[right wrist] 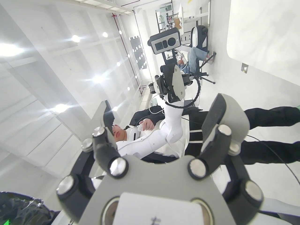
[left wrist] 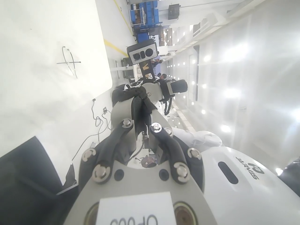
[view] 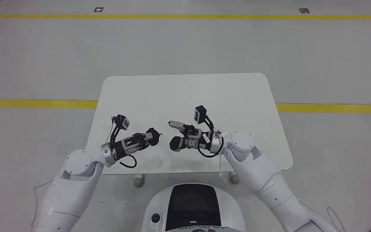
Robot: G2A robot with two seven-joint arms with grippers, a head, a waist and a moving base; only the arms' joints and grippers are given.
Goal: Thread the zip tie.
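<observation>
Over one table (view: 243, 98) hover left claw (view: 155, 135), pinched, and right claw (view: 172, 133), spread.

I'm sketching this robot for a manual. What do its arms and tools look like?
The left arm and right arm have white shells and black wrist cables. The left tool and right tool have grey fingers, black pads, silver pins and a stalked grey camera.

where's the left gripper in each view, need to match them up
top view: left gripper above the white table's near half, facing the right gripper.
left wrist view: left gripper close to the lens, shut.
right wrist view: left gripper farther off, between the right gripper's open fingers.
shared landmark: the white table.
</observation>
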